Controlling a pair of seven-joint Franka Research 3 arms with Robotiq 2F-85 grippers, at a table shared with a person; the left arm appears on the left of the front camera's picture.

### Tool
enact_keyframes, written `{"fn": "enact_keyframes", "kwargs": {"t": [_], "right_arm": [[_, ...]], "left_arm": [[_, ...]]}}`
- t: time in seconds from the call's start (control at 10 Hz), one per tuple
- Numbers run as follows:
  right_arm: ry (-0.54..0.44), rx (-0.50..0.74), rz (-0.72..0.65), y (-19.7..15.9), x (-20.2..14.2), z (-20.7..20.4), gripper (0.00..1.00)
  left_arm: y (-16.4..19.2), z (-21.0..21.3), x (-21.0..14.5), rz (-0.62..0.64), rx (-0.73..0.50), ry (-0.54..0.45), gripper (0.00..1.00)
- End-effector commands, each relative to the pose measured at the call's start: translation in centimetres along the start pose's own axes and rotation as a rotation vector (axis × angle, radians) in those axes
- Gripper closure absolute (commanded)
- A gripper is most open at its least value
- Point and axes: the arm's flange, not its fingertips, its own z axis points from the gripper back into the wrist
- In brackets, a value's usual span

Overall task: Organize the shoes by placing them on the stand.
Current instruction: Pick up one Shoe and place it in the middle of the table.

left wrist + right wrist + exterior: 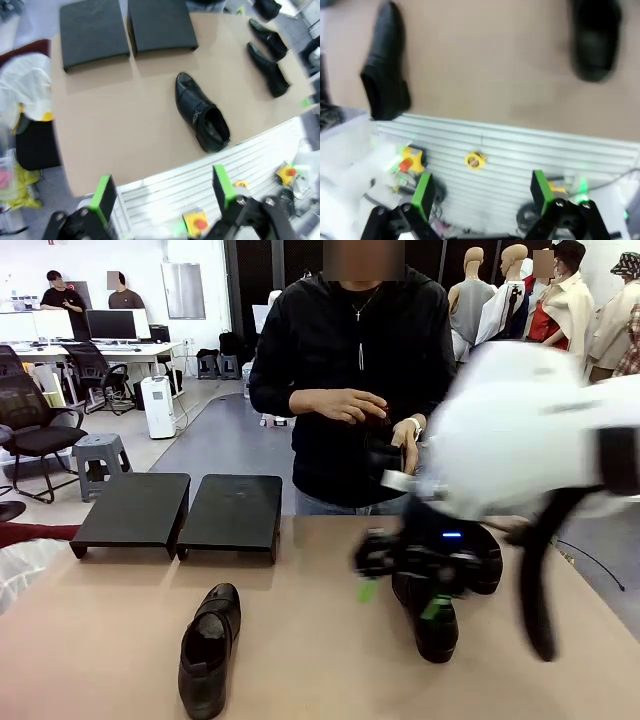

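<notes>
Table [320,685]: a tan top shared by the robot and a person.
Person [350,350]: dressed in black, stands at the far side with both hands [345,405] raised at waist height.
Right arm [520,430]: white and blurred, it reaches in from the right over the table's right half.
Stand [232,510]: two black sloped platforms sit side by side at the far left, with bare tops.
Shoes: a lone loafer [210,650] lies near the robot's edge, toe toward the stand. A pair [267,67] lies side by side on the right, well apart from the stand.
Right gripper [400,598]: swings well above the table, on the robot's side of the pair, jaws spread wide, nothing between the green pads.
Left gripper [162,187]: held high over the robot's edge, jaws wide apart and empty.
</notes>
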Motion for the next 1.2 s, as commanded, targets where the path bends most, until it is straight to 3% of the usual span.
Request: {"fn": "enact_keyframes", "kwargs": {"t": [0.0, 0.3, 0.5, 0.7, 0.8, 1.1], "right_arm": [[0.067, 0.148, -0.100, -10.0, 1.6, 4.6, 0.00], [0.009, 0.480, -0.171, -23.2, 1.3, 10.1, 0.00], [-0.119, 0.600, -0.218, -28.5, -1.0, 10.8, 0.00], [-0.185, 0.539, -0.203, -27.9, -1.8, 9.6, 0.00], [-0.128, 0.569, -0.255, -30.0, -1.1, 12.4, 0.00], [-0.128, 0.569, -0.255, -30.0, -1.1, 12.4, 0.00]], "left_arm": [[0.0, 0.1, -0.2, -0.005, -0.013, -0.003, 0.00], [0.0, 0.1, -0.2, -0.005, -0.013, -0.003, 0.00], [0.0, 0.1, -0.2, -0.005, -0.013, -0.003, 0.00], [0.0, 0.1, -0.2, -0.005, -0.013, -0.003, 0.00], [0.0, 0.1, -0.2, -0.005, -0.013, -0.003, 0.00], [0.0, 0.1, -0.2, -0.005, -0.013, -0.003, 0.00]]}}
